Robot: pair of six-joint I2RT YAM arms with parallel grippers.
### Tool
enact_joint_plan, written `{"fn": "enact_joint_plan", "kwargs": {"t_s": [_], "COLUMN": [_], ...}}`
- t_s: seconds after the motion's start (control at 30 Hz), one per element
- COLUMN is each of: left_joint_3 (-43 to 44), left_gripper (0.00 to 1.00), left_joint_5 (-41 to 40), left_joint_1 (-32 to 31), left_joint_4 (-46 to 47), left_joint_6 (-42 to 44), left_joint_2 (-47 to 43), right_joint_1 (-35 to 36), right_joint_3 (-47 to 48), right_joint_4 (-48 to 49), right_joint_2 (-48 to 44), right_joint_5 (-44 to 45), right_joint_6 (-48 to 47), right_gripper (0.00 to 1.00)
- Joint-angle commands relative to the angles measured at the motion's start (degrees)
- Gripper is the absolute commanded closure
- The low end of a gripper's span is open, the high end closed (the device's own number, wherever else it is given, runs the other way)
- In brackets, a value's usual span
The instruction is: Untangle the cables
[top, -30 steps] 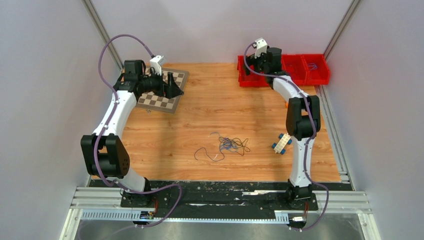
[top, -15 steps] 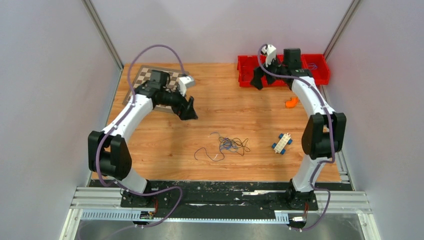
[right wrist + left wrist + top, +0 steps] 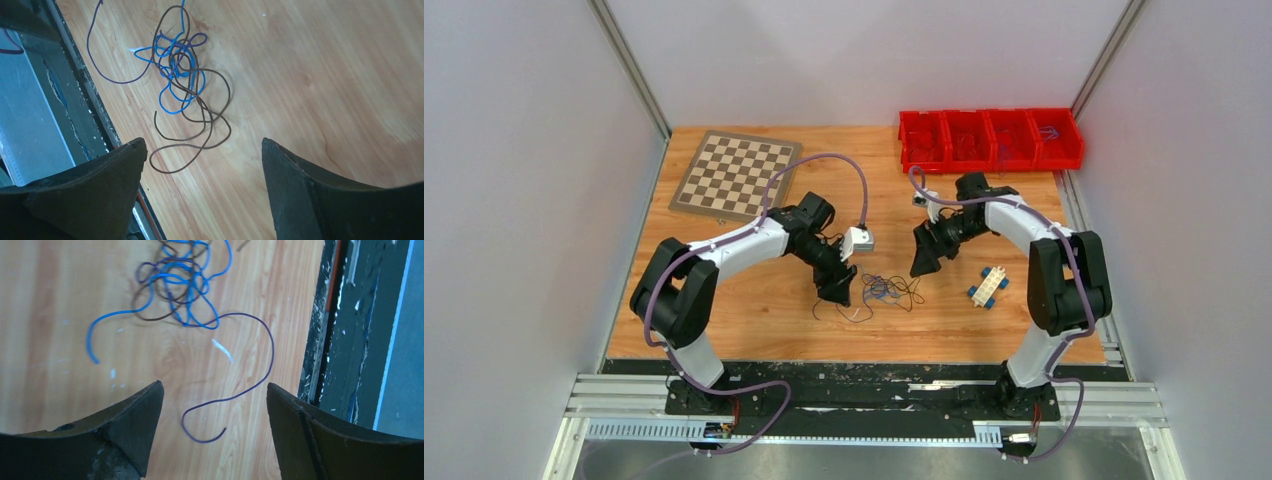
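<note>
The left gripper (image 3: 214, 390) hangs with jaws spread wide over the loose purple wire (image 3: 265, 365), whose hooked end lies between them at the bottom centre of the left wrist view. The right gripper (image 3: 203, 145), equally spread, hovers above the brown wire (image 3: 210, 115) loops. Neither holds anything.

The cables (image 3: 879, 292) lie knotted at lower centre of the overhead view, the blue wire (image 3: 175, 285) at the knot's heart.

A hair-thin strand lying flat may slip the fingers. A pinch catching two strands would likely tighten the knot when pulled.

The wooden tabletop (image 3: 874, 190) carries a chessboard (image 3: 736, 172) upper left, red bins (image 3: 990, 138) upper right and a white-and-blue block toy (image 3: 989, 287) at right, with grey walls around.
</note>
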Motion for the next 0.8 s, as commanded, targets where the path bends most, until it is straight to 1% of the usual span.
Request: {"fn": "enact_joint_plan", "kwargs": {"t_s": [0.0, 0.07, 0.1, 0.13, 0.17, 0.23, 0.33, 0.4, 0.43, 0.47, 0.5, 0.53, 0.57, 0.6, 0.63, 0.67, 0.7, 0.73, 0.77], "left_joint_3": [0.96, 0.34, -1.19, -2.18, -4.39, -7.17, -8.69, -8.74, -8.67, -8.6, -8.43, -8.35, -8.24, -8.21, -7.85, -7.53, -6.34, -4.86, -4.01], "left_gripper": [0.22, 0.23, 0.23, 0.22, 0.21, 0.19, 0.18, 0.19, 0.22, 0.28, 0.34, 0.51, 0.62, 0.83, 0.92, 0.99, 1.0, 1.0, 1.0], "left_joint_5": [-0.21, -0.5, -1.26, -1.82, -3.41, -6.02, -8.55, -10.47, -11.44, -13.73, -15.0, -17.52, -18.7, -19.76, -19.6, -17.81, -16.21, -12.85, -11.58], "left_joint_1": [-2.25, -4.18, -4.94, -6.59, -7.42, -9.85, -12.22, -12.73, -12.82, -13.0, -13.02, -13.01, -12.71, -12.33, -10.76, -9.73, -6.71, -4.93, -1.77], "left_joint_4": [4.49, 2.35, 1.69, 0.88, 0.82, 1.26, 2.74, 3.68, 4.33, 4.61, 4.93, 5.13, 5.55, 5.48, 4.78, 4.31, 3.08, 2.54, 1.58], "left_joint_6": [4.48, 9.78, 14.28, 16.42, 20.29, 23.7, 24.35, 23.36, 22.68, 22.38, 21.69, 21.09, 19.68, 18.99, 17.42, 14.87, 13.33, 10.38, 8.84], "left_joint_2": [-0.93, -1.45, -2.0, -3.27, -3.92, -5.29, -5.02, -3.97, -3.21, -3.01, -3.15, -3.6, -5.51, -7.02, -10.65, -12.62, -16.65, -18.52, -21.88], "right_joint_1": [2.91, 3.92, 4.5, 5.09, 5.79, 7.03, 8.16, 8.29, 8.26, 8.36, 8.22, 8.18, 8.14, 7.97, 7.7, 7.42, 7.0, 6.46, 5.91], "right_joint_3": [0.75, 0.93, 0.86, 0.62, 0.43, 0.37, 0.77, 1.42, 1.7, 1.83, 1.75, 1.59, 1.38, 1.09, 0.88, 0.8, 0.93, 1.04, 1.33], "right_joint_4": [-0.06, -0.43, -0.52, -0.52, -0.51, -0.24, 0.74, 1.04, 1.03, 1.03, 1.04, 1.03, 1.03, 1.09, 1.04, 1.05, 1.15, 1.2, 1.15], "right_joint_2": [3.18, 4.36, 4.8, 5.17, 5.66, 6.86, 9.23, 11.43, 12.21, 12.76, 13.03, 13.05, 12.91, 12.48, 12.17, 11.88, 11.79, 11.82, 11.96], "right_joint_5": [-0.99, -0.54, -0.38, -0.05, 0.34, 1.4, 2.93, 3.84, 4.28, 4.92, 5.66, 6.32, 7.07, 7.87, 8.79, 9.52, 10.42, 11.38, 11.86], "right_joint_6": [-0.19, -0.02, -0.07, 0.03, 0.14, 0.53, 2.01, 3.38, 3.95, 4.25, 4.31, 4.35, 4.16, 3.93, 3.66, 3.41, 3.44, 3.47, 3.46], "right_gripper": [0.17, 0.18, 0.18, 0.18, 0.18, 0.18, 0.21, 0.27, 0.31, 0.35, 0.44, 0.53, 0.62, 0.72, 0.82, 0.93, 0.99, 1.0, 1.0]}}
